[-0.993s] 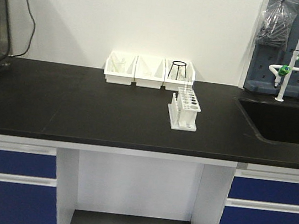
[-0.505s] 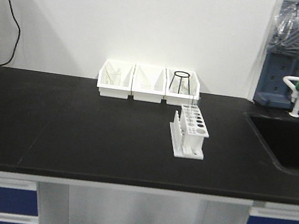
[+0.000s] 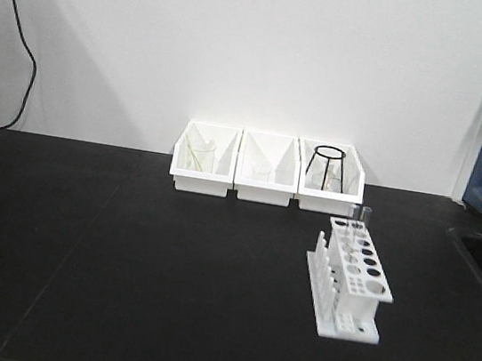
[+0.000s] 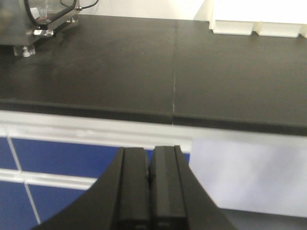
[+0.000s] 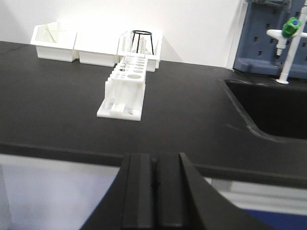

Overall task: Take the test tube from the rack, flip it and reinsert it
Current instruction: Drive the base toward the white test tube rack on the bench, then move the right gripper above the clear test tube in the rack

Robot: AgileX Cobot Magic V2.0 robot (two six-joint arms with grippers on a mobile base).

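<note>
The white rack [image 3: 349, 276] stood on the right half of the black counter [image 3: 122, 263], its long axis running from the front edge back toward the wall, with the near end angled slightly to the right in the front view. Its row of upright pegs lined the left side, and the holed top plate sat to the right of them. A clear test tube [image 3: 363, 220] stood upright in a hole at the far end of the rack, its long axis vertical and its top rising above the plate; which end was up could not be told.

Behind the rack, three white bins [image 3: 264, 179] sat side by side against the wall. The right-hand bin held a black wire stand [image 3: 328, 164].

The left gripper [image 4: 147, 191] hung in front of the counter's edge, above blue cabinet fronts [image 4: 57, 158], its fingers pressed together with nothing between them. The right gripper [image 5: 154, 191] was likewise closed and empty, just off the counter's front edge, with the rack [image 5: 123, 88] ahead and slightly to its left, well apart. A sink [image 5: 273, 110] lay to the right, with a green-knobbed faucet [image 5: 291, 26] behind it.
</note>
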